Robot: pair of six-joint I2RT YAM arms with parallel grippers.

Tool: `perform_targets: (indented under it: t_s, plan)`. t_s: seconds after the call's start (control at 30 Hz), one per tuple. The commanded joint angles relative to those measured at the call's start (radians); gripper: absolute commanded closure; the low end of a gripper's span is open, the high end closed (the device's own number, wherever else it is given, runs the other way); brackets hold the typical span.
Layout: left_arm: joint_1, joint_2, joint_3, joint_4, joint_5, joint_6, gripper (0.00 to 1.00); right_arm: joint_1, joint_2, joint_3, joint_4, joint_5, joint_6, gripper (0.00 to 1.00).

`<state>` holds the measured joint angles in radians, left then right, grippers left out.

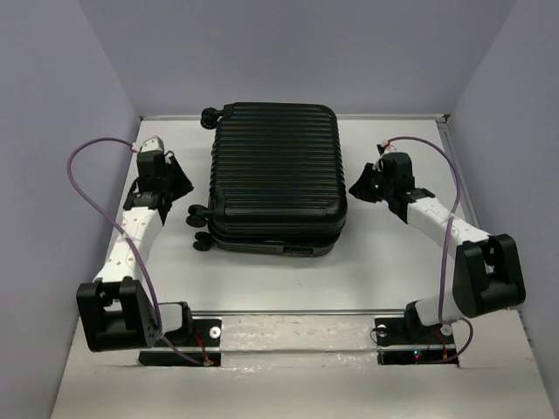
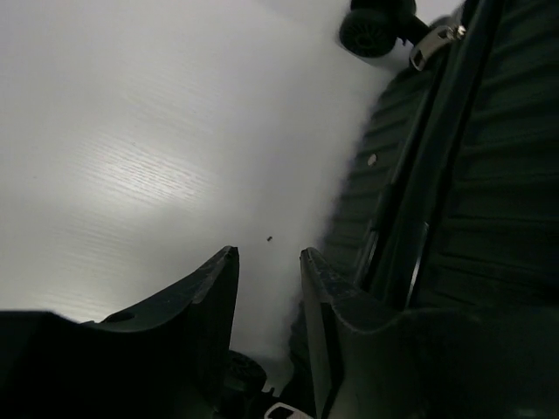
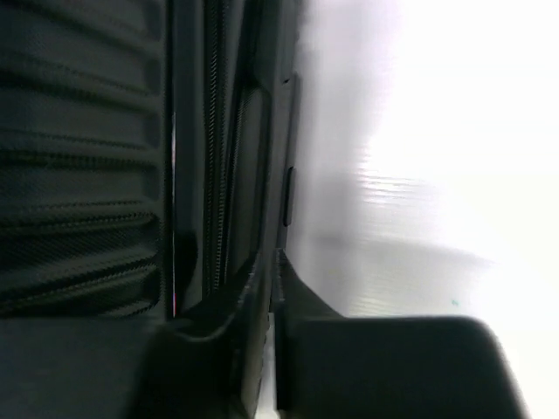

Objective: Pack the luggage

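The luggage [image 1: 278, 175] is a large black ribbed suitcase lying flat and closed in the middle of the table, its wheels [image 1: 200, 212] on the left side. My left gripper [image 1: 181, 185] sits just left of it, raised over the table. In the left wrist view its jaws [image 2: 268, 255] stand apart with table and a luggage wheel between them, and the luggage side [image 2: 489, 175] is to their right. My right gripper [image 1: 362, 188] is at the luggage's right side. In the right wrist view its fingers [image 3: 268, 257] are almost together beside the luggage edge and zipper seam [image 3: 214, 131], with nothing seen between them.
The white table [image 1: 367, 279] is walled by grey panels on the left, right and back. A luggage wheel [image 2: 367, 30] shows ahead of the left gripper. The arm bases [image 1: 183, 336] sit on a rail at the near edge, with purple cables looping over both arms.
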<state>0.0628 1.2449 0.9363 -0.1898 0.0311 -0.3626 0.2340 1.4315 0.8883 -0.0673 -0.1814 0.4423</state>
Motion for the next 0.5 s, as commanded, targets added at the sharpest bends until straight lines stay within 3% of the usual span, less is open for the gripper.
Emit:
perform_targets:
  t_s: [0.0,0.23,0.37,0.47]
  plan:
    - [-0.096,-0.067,-0.045,-0.002,0.064,0.054,0.56,-0.002,0.055,0.055,0.012,-0.084,-0.008,0.93]
    - [-0.21,-0.09,-0.123,-0.036,0.107,0.065,0.6,0.08,0.226,0.247,0.021,-0.223,-0.016,0.93]
    - [-0.268,-0.133,-0.184,-0.059,0.139,0.041,0.63,0.149,0.4,0.502,-0.055,-0.282,-0.019,0.93]
    - [-0.346,-0.202,-0.206,-0.072,0.164,-0.008,0.64,0.205,0.585,0.827,-0.179,-0.317,-0.034,0.93]
